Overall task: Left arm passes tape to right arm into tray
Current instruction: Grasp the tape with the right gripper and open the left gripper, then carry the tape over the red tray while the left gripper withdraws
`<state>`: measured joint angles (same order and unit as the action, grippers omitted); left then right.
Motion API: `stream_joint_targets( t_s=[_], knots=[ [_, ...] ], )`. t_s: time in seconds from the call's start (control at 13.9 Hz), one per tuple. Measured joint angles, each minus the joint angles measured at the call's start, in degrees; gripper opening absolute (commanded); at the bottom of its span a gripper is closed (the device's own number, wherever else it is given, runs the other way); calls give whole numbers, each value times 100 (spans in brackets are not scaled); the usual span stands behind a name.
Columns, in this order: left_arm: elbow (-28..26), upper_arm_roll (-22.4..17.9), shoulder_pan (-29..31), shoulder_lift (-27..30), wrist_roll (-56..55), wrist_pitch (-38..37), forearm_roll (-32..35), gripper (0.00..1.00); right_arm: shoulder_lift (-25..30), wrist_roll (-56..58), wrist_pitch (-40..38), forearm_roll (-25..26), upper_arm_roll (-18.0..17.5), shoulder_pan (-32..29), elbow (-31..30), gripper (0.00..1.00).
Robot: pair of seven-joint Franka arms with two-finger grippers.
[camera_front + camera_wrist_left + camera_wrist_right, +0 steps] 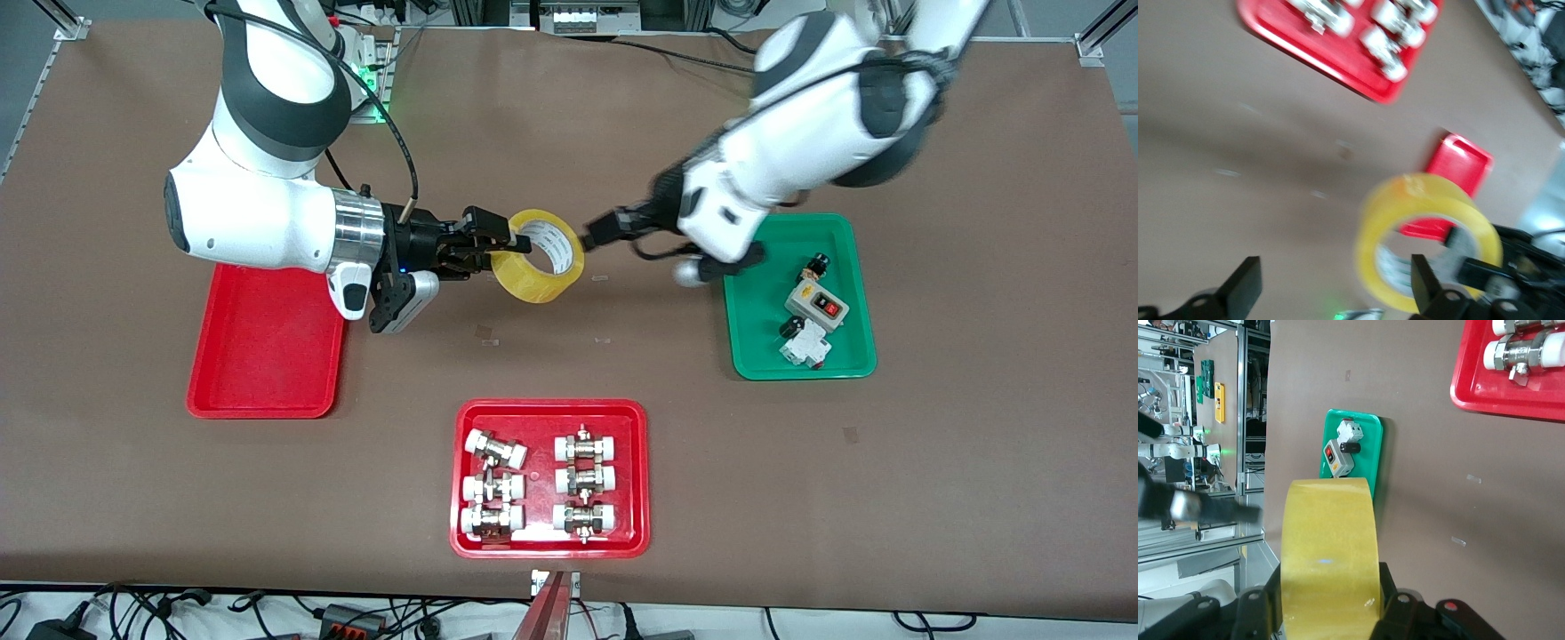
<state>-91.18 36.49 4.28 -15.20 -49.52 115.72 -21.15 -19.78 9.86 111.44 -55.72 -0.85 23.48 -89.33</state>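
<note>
Holding the tape up over the bare table, my right end effector is clamped on its rim, ready for the plain red tray. My left end effector is spread apart beside the roll, gripping nothing.

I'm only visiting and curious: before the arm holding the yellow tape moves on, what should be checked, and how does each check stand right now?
1. Right gripper shut on the tape: ok.
2. Left gripper let go, open beside the roll: ok.
3. Left gripper far enough off the roll: cannot tell.
4. Plain red tray has room for the roll: ok.
5. Tape lifted off the table: ok.
6. Tape held firmly, no slipping: cannot tell.
</note>
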Motion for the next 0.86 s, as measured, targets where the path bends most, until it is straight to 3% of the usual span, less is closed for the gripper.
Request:
stream_joint_targets(
  t_s=[0.22,0.43,0.86],
  knots=[
    [23,-17,593,341,33,-912,784,100,-127,94,0,51,33,-4,-24,39],
    [20,-28,928,429,223,-1240,1378,100,-436,99,23,170,172,-109,-37,39],
    [1,154,1877,452,1459,-1766,1876,100,-1048,233,-209,353,276,-1718,-258,39]
  ],
)
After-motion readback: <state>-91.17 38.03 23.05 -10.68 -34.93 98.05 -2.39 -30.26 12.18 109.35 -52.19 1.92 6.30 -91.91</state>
